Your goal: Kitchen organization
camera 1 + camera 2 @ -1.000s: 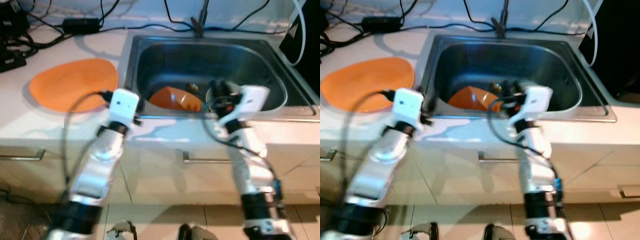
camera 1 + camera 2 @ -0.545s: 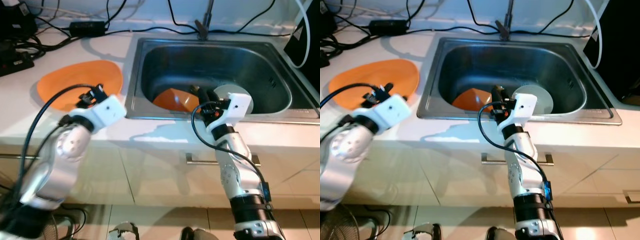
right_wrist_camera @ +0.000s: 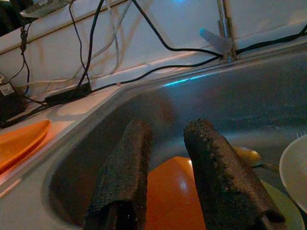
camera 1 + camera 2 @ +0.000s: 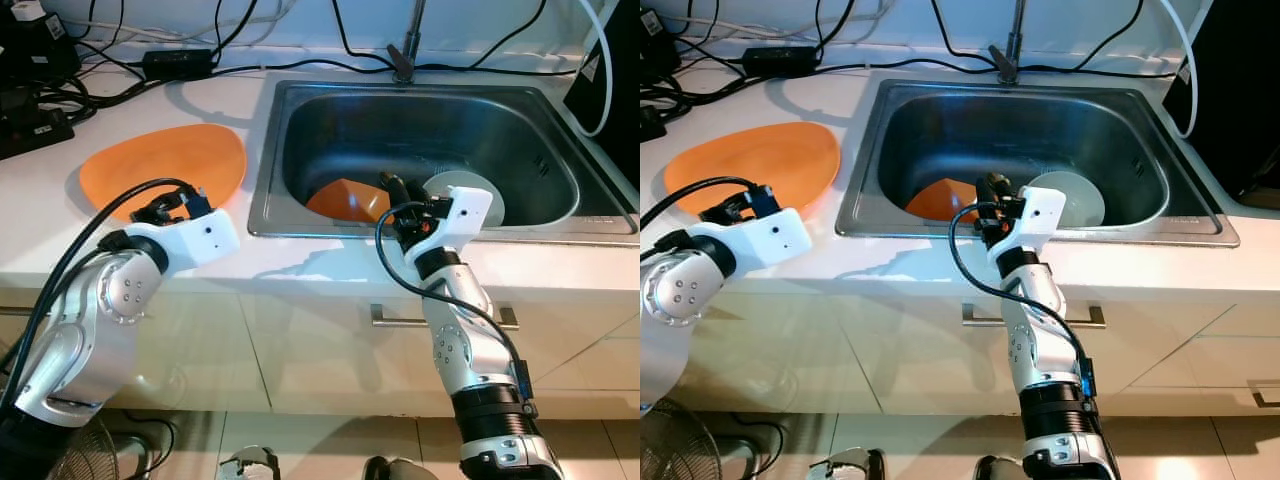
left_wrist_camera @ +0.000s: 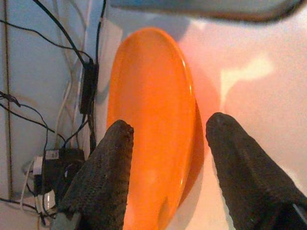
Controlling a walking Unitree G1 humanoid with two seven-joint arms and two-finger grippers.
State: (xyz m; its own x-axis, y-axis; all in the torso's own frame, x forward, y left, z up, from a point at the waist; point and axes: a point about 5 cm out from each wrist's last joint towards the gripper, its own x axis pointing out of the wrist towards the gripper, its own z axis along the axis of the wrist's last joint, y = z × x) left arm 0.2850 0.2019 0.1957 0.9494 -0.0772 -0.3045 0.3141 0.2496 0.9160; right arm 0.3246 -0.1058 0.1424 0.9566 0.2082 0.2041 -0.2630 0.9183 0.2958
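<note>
Reaching seems under way: left gripper, fingers apart and empty, nears the orange plate on the counter; next it must close on the rim.

Sink [image 4: 560,205] sits upper centre-right of frame, set in the counter [image 4: 320,265]; faucet [image 4: 405,45] at its back edge, top centre. Inside the sink, a bowl [image 4: 345,198] lies lower left, a plate [image 4: 475,190] just right of it. A second plate [image 4: 165,165] lies on the counter, left of the sink. Cables and adapter [image 4: 178,62] run along the top left. Cabinet handle [image 4: 440,318] below, centre.
</note>
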